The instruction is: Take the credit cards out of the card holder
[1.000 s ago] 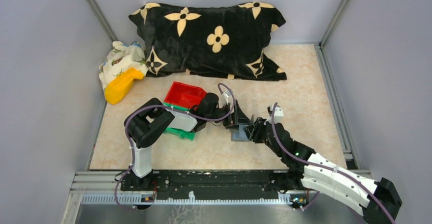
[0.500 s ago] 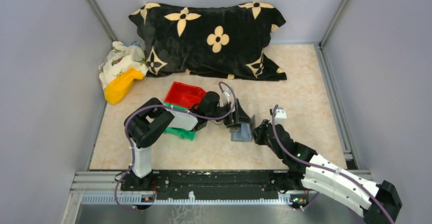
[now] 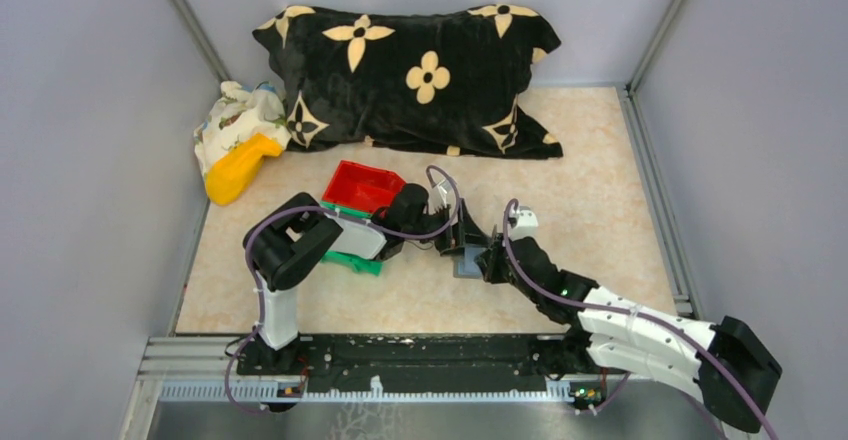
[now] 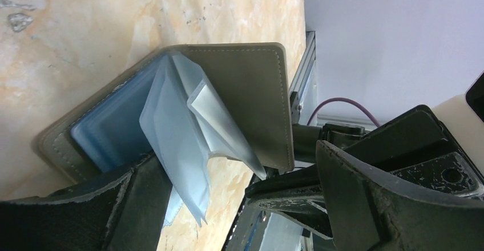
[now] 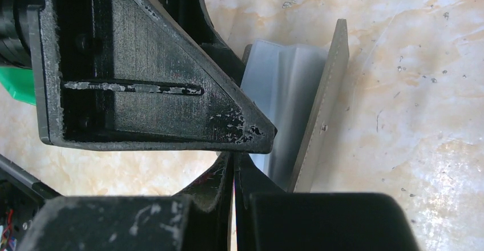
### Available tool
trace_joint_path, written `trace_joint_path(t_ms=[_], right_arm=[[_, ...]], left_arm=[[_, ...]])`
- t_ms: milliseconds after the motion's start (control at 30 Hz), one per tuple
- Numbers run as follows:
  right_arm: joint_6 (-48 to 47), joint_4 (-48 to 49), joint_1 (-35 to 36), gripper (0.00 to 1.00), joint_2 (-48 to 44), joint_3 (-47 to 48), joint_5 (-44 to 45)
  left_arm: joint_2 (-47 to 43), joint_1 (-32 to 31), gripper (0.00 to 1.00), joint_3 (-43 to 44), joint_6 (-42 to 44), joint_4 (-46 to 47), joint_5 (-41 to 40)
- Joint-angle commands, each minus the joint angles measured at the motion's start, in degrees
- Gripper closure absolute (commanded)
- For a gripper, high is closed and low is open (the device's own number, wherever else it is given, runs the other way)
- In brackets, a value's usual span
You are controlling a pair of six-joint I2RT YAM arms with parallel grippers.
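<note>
Jaws: left gripper (image 4: 237, 165) gaping astride card holder (image 4: 251, 91), right gripper (image 5: 234, 162) pinching shut at sleeves (image 4: 177, 125).
Extracting cards; next likely needing card-edge grip.

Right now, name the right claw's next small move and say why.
Probably open the right claw slightly and nudge it onto the fanned clear sleeves: the card holder lies open, the claw's tips look closed beside the sleeves, and no card is out yet.

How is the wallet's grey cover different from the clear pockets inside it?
The cover is grey, solid and stitched along its edge; the pockets are pale blue and see-through. The cover's edges look straight; the pockets are creased and bent. Both belong to the card holder.
</note>
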Motion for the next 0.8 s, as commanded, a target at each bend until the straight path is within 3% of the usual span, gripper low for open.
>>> trace_joint_path(t_ms=[0,333,567,767], right_arm=[[-0.48,5.64,0.50,1.00,1.94,2.13,-0.06],[0.48,4.06,0.48,1.00,5.91,2.25,2.37],[1.82,-3.37,0.27,1.00,-3.88,2.22,7.50],[2.56,-9.86,-1.76,1.00,-5.92,2.15,9.14]], left_arm=[[-0.16,0.66,0.05,-1.16,1.03,1.06,0.61],[0.02,0.86,0.05,-1.14,0.71,1.56,1.14],[-1.77,0.86,0.05,-0.55,1.48,-0.34,0.21],[-1.43,0.70,0.05,1.35,1.08,-0.52,0.93]])
